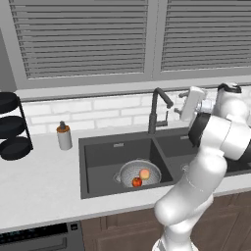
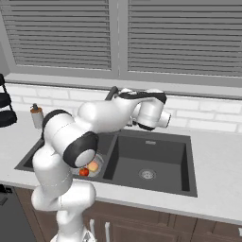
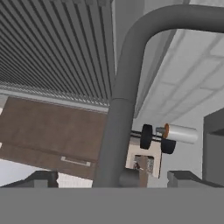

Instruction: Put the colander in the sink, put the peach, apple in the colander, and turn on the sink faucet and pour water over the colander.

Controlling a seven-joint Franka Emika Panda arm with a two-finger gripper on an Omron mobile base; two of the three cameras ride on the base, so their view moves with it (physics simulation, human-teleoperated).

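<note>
The silver colander [image 1: 128,172] sits in the left basin of the dark grey sink [image 1: 98,147]. The pale peach [image 1: 144,173] and the red apple [image 1: 137,182] lie inside it. In the right base view my arm covers most of the colander, with the peach [image 2: 93,166] and apple [image 2: 84,172] beside my elbow. The tall sink faucet [image 1: 156,110] stands behind the divider. My gripper [image 1: 177,105] is open at the faucet's upper right. In the hand view the faucet's pipe [image 3: 120,109] rises between the two fingertips [image 3: 43,177] of my gripper [image 3: 113,178]. The water is out of view.
A soap dispenser [image 1: 63,136] stands on the counter left of the sink. A rack of black round dishes [image 1: 12,125] is at the far left. Closed window blinds [image 1: 83,39] and a white tiled wall [image 1: 98,115] back the counter. The right basin [image 2: 149,160] holds nothing.
</note>
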